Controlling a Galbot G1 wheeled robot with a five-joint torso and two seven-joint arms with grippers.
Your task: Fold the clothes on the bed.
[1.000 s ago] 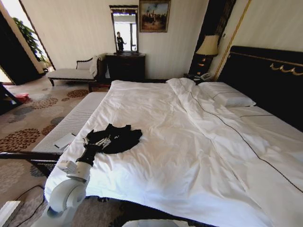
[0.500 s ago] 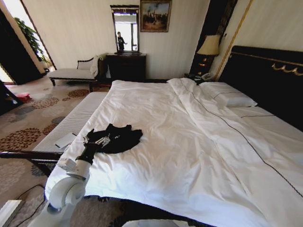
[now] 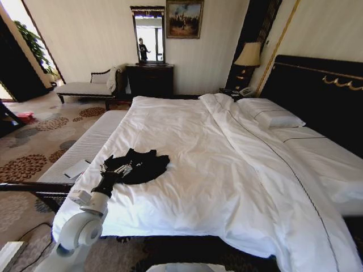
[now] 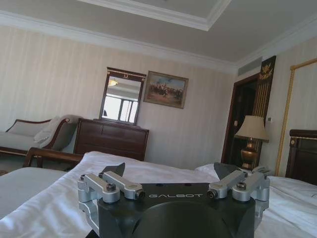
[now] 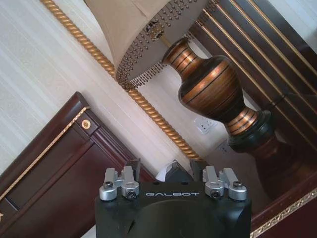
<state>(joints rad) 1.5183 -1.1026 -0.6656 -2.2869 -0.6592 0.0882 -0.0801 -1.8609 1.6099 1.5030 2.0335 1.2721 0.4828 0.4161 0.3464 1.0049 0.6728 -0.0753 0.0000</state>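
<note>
Black fabric — one short-sleeved T-shirt [image 3: 138, 165] — lies crumpled on the white duvet near the foot corner of the bed [image 3: 227, 170] on the robot's left. It is bunched into an irregular heap with its longer stretch running roughly across the bed, from the bed's edge toward its middle; which way the collar points cannot be told.

The left end effector [image 3: 116, 168] reaches up from the lower left of the head view and sits at the near-left end of the shirt, touching or just over the fabric. In the left wrist view the left end effector [image 4: 171, 173] has its two dark fingertips [image 4: 115, 169] standing well apart, with nothing between them, and the white bedding lies beneath.

The right end effector [image 5: 168, 171] is up beside a bedside lamp [image 5: 213, 89] with a brown banded base and a beaded shade, next to the dark wooden headboard [image 5: 54, 163] and a gold rope trim on the wall. Its fingers [image 5: 132, 166] are about half open, with a gap and a pale shape between them — whether they grip anything cannot be told.

On the bed there are two white pillows [image 3: 271, 116] by the tall dark headboard. Beyond the bed stand one dark dresser [image 3: 150, 79] with one mirror [image 3: 148, 34], one framed painting [image 3: 185, 18], and one pale chaise bench [image 3: 88, 85].
</note>
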